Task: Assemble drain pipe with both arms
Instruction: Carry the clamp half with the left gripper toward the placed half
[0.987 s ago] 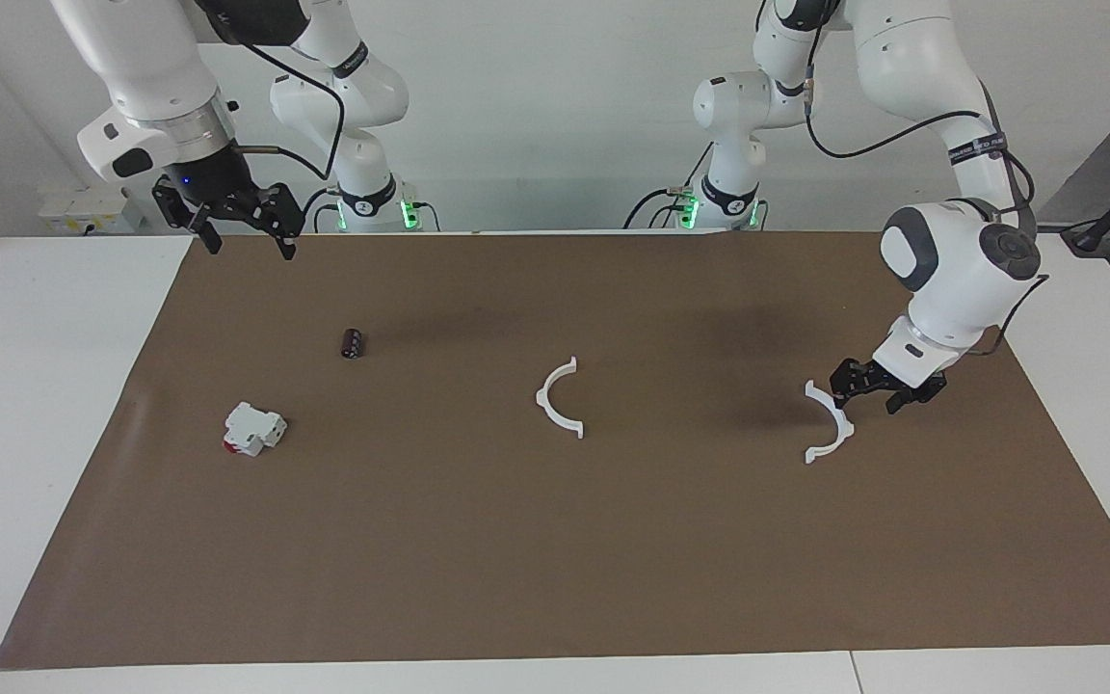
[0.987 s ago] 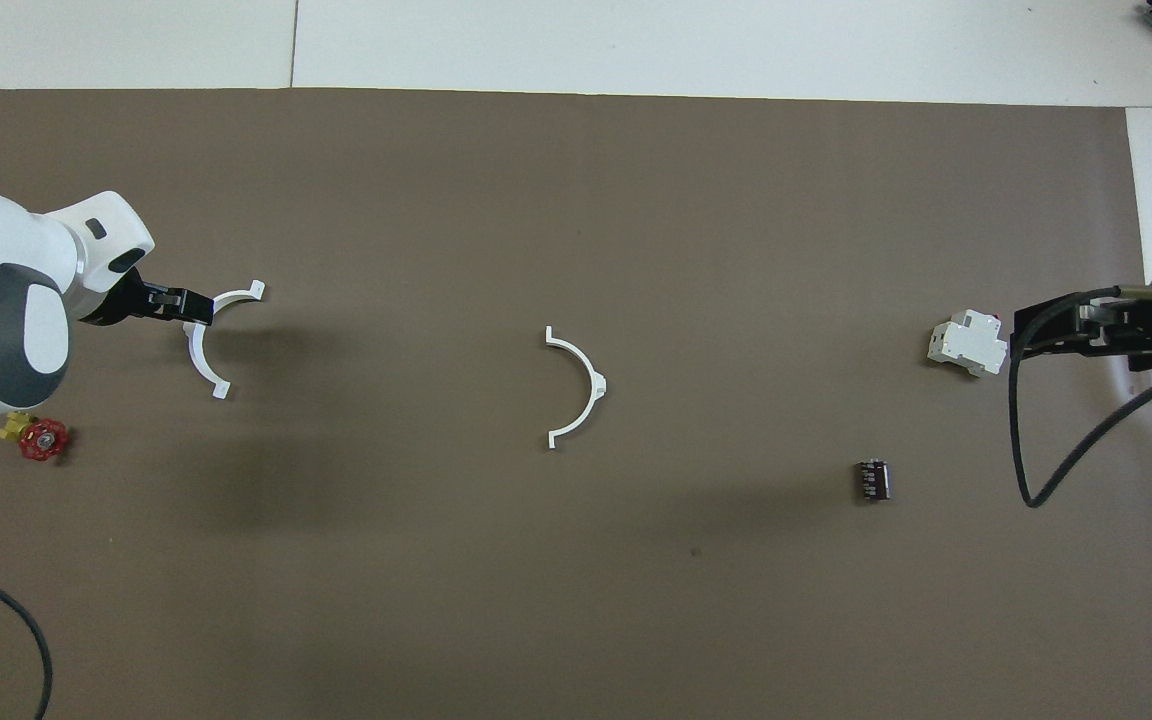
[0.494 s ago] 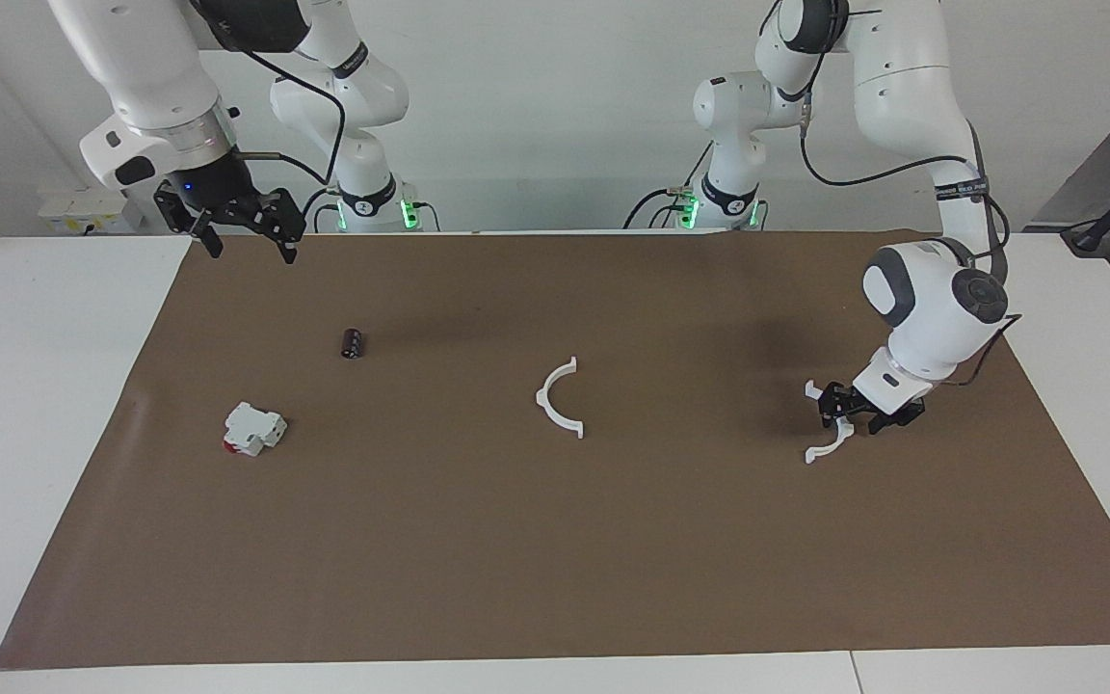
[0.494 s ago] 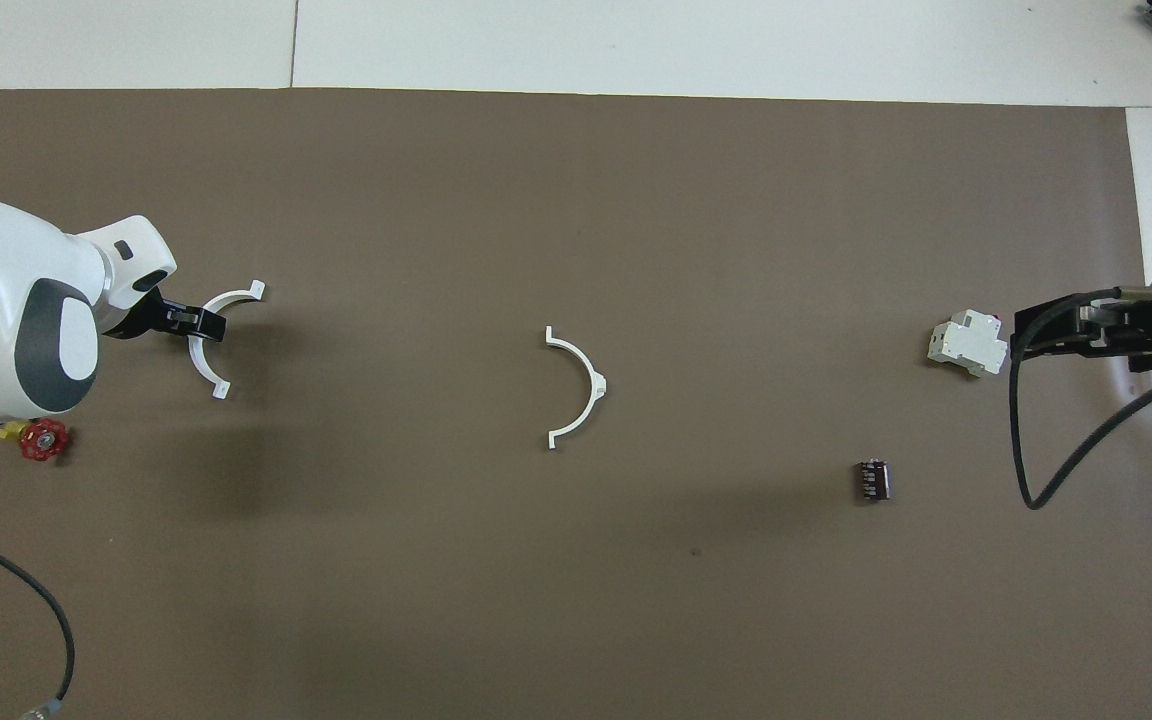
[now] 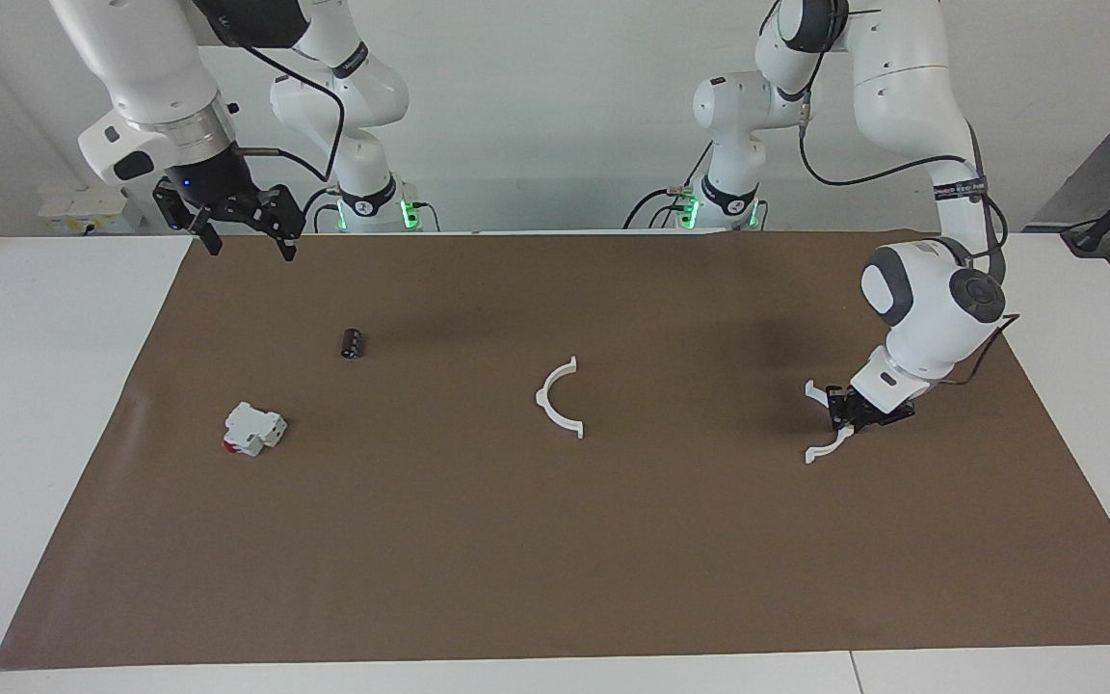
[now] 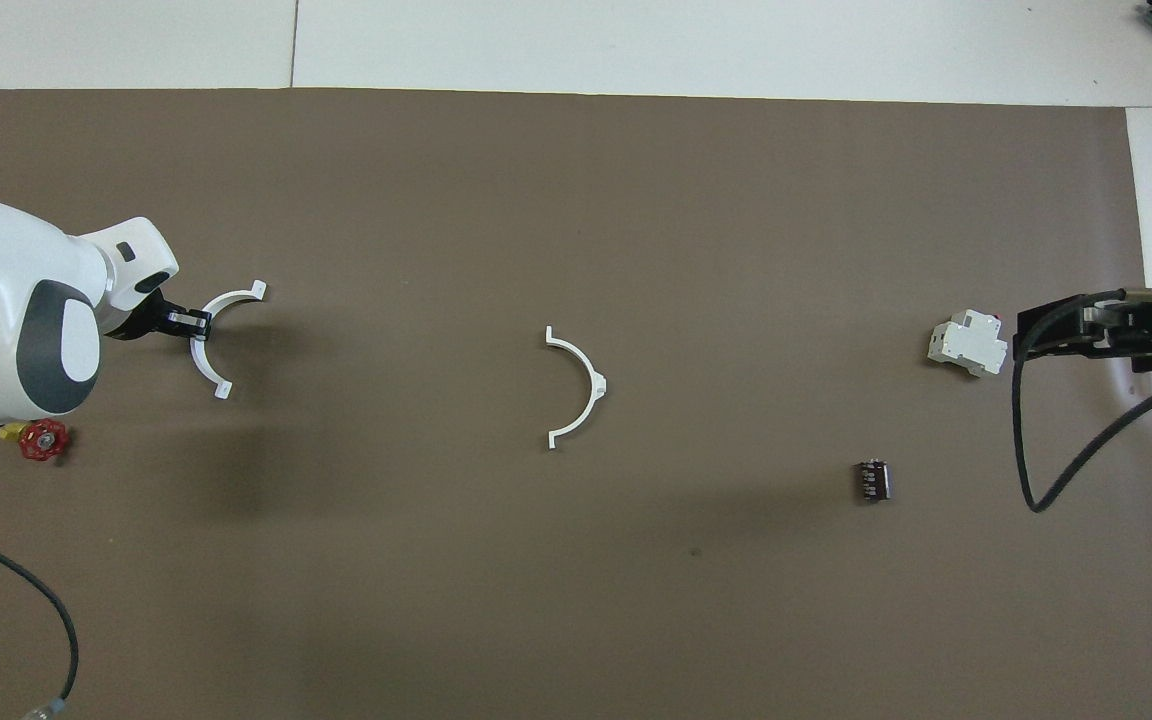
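Observation:
The drain pipe lies as two thin white half-rings on the brown mat. One half-ring [image 5: 539, 396] [image 6: 596, 385] rests alone at the middle of the mat. The other half-ring [image 5: 830, 445] [image 6: 206, 374] lies toward the left arm's end, and my left gripper [image 5: 844, 412] [image 6: 198, 322] is down at the mat, shut on the middle of its arc. My right gripper [image 5: 251, 249] [image 6: 1036, 335] hangs open and holds nothing, high over the right arm's end of the mat.
A blocky white part with a red end [image 5: 253, 429] [image 6: 966, 345] and a small black cylinder [image 5: 353, 342] [image 6: 873, 480] lie toward the right arm's end. A small red valve [image 6: 43, 440] sits by the left arm's wrist. The mat [image 5: 555, 559] covers most of the table.
My left gripper came down onto the half-ring at its end of the mat and closed on it. The right arm has hardly moved.

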Tool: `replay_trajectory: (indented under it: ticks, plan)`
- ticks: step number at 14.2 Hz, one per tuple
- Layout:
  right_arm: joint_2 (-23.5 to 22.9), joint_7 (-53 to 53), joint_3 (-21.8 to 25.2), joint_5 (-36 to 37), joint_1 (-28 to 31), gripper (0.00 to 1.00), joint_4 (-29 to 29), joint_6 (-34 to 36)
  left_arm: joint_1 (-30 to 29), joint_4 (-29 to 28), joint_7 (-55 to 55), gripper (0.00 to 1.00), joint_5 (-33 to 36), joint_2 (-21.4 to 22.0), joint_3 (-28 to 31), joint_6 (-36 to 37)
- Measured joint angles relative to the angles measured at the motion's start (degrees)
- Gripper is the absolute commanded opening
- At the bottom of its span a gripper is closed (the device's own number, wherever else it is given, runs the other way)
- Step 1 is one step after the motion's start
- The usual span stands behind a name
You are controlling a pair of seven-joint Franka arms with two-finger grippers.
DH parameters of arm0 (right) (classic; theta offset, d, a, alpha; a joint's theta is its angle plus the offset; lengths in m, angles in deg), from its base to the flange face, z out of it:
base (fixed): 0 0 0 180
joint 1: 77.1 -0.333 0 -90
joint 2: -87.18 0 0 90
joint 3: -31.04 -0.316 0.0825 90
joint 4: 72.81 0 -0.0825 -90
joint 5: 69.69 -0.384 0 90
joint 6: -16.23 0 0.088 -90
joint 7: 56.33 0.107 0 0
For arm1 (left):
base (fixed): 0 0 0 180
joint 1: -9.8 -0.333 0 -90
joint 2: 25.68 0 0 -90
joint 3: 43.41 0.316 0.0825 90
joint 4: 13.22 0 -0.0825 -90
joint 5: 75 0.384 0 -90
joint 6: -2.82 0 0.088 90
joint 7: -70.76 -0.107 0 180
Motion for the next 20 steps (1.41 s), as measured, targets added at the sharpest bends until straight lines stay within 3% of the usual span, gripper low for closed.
replay_trajectory:
  ticks: [6, 9, 14, 20]
  plan:
    - [0.0, 0.0, 0.0, 0.0, 0.0, 1.0, 0.0, 0.0, 1.9, 0.6, 2.6, 0.0, 0.0, 3.6, -0.5, 2.6]
    - [0.0, 0.0, 0.0, 0.0, 0.0, 1.0, 0.0, 0.0, 7.6, -0.2, 13.4, 0.0, 1.8, 5.5, -0.6, 3.8]
    - [0.1, 0.0, 0.0, 0.0, 0.0, 1.0, 0.0, 0.0, 17.6, -1.0, 31.9, 0.0, 6.6, 5.3, -0.8, 3.8]
    - [0.1, 0.0, 0.0, 0.0, 0.0, 1.0, 0.0, 0.0, 27.9, -1.5, 47.9, 0.0, 7.6, 4.3, -0.9, 3.4]
